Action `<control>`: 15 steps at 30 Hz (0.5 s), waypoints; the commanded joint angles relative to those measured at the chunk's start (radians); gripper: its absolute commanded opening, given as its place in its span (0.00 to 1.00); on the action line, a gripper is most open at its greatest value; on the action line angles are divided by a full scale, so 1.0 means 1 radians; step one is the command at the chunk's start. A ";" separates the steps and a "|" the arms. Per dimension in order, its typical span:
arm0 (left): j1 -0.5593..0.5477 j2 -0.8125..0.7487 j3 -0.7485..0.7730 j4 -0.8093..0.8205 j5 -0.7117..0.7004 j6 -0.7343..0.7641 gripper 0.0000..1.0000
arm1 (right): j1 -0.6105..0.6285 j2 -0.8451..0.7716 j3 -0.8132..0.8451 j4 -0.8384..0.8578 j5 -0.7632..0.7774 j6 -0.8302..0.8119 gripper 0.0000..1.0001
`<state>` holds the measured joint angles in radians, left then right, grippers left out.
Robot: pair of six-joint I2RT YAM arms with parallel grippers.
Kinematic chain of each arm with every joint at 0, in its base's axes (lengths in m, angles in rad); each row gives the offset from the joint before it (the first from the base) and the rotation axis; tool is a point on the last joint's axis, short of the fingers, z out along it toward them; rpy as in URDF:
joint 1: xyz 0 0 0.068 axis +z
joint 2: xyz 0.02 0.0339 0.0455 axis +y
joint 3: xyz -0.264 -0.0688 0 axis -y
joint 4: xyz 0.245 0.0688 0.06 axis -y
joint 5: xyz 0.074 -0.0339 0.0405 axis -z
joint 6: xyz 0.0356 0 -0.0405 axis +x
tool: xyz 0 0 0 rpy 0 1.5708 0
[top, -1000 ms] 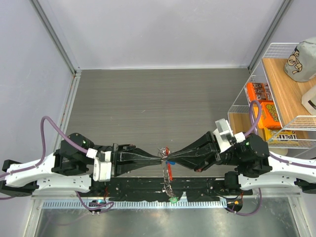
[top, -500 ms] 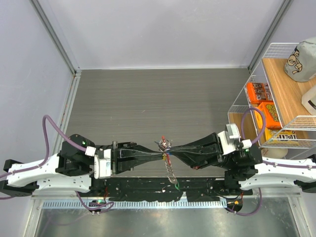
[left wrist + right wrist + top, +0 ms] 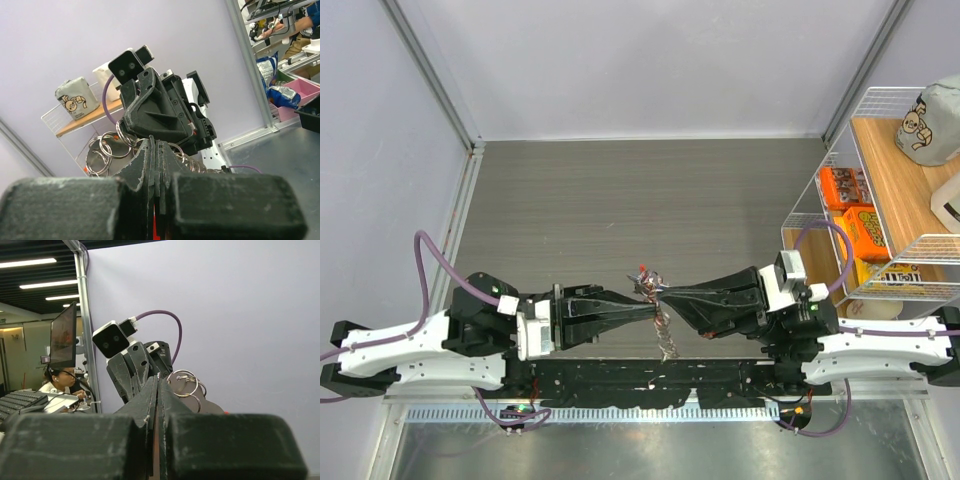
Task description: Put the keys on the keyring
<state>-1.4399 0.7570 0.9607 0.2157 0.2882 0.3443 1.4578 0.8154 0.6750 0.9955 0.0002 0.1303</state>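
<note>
My left gripper [image 3: 648, 307] and right gripper [image 3: 667, 292] meet tip to tip above the near part of the table, both shut. Between them hangs the keyring bunch [image 3: 649, 284], with its silvery chain [image 3: 665, 335] dangling below. In the left wrist view my jaws [image 3: 156, 150] are pressed together with a red sliver, a key tag [image 3: 154, 222], between them, and several metal rings [image 3: 106, 146] show behind. In the right wrist view my jaws [image 3: 159, 382] pinch a thin metal edge, with rings [image 3: 184, 382] just beyond. The keys themselves are too small to tell apart.
The grey table [image 3: 620, 200] has walls at the left and back. A wire shelf rack [image 3: 880, 190] at the right holds orange snack boxes [image 3: 845, 195] and a grey fabric bag with a cartoon animal on it. A black rail [image 3: 650, 375] runs along the near edge.
Both grippers have moved away from the near edge with the bunch, staying shut. The chain now hangs shorter, and the red and green tags seen below it earlier no longer show.
</note>
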 commanded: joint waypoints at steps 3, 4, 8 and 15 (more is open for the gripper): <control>-0.004 -0.024 -0.007 0.013 -0.007 -0.001 0.03 | 0.007 -0.061 0.017 0.049 0.043 -0.046 0.05; -0.004 -0.033 -0.008 0.007 -0.014 -0.002 0.07 | 0.007 -0.068 0.018 0.032 0.041 -0.050 0.05; -0.004 -0.076 -0.023 -0.012 -0.070 -0.008 0.31 | 0.007 -0.101 0.043 -0.089 0.056 -0.067 0.06; -0.005 -0.198 -0.106 -0.012 -0.188 -0.057 0.61 | 0.007 -0.142 0.124 -0.484 0.207 -0.093 0.05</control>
<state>-1.4399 0.6128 0.8783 0.1844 0.1757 0.3206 1.4605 0.6964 0.7387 0.6941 0.0952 0.0738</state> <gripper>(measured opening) 0.584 0.059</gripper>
